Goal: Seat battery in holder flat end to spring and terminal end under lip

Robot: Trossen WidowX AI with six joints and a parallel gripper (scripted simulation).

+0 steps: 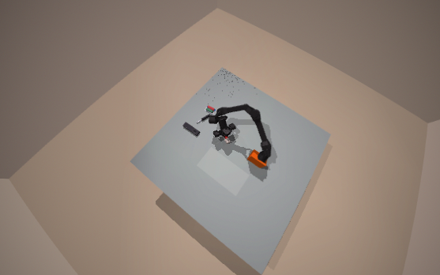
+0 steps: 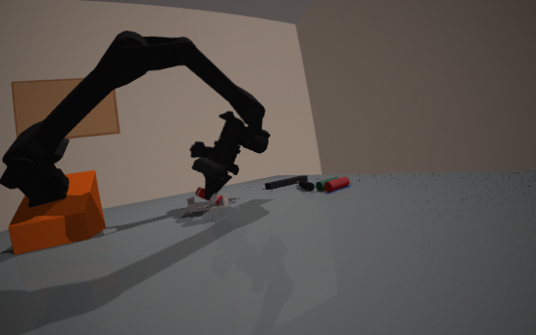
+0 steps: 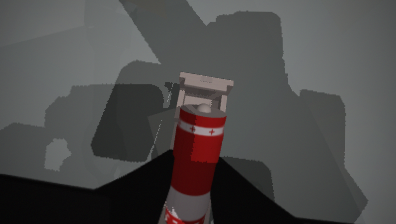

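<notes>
The red and white battery [image 3: 200, 145] [image 2: 201, 193] is between the fingers of my gripper [image 3: 193, 160] [image 2: 209, 197], which is shut on it. Its terminal end faces the lipped end of the pale holder [image 3: 206, 84] [image 2: 198, 208], with a gap before the lip in the wrist view. In the exterior view the battery is tilted: its terminal end is raised above the holder, its flat end lower. The spring and most of the holder floor are hidden by the battery and fingers. The top view shows the battery small, below the gripper.
A long black block [image 1: 191, 129] [image 2: 286, 182], a small dark object [image 2: 306, 186] and red [image 2: 337, 184] and green [image 2: 322, 184] cylinders lie beyond the holder. The arm stands on an orange base [image 1: 256, 159] [image 2: 57, 221]. Small dark specks are scattered at the table's far corner.
</notes>
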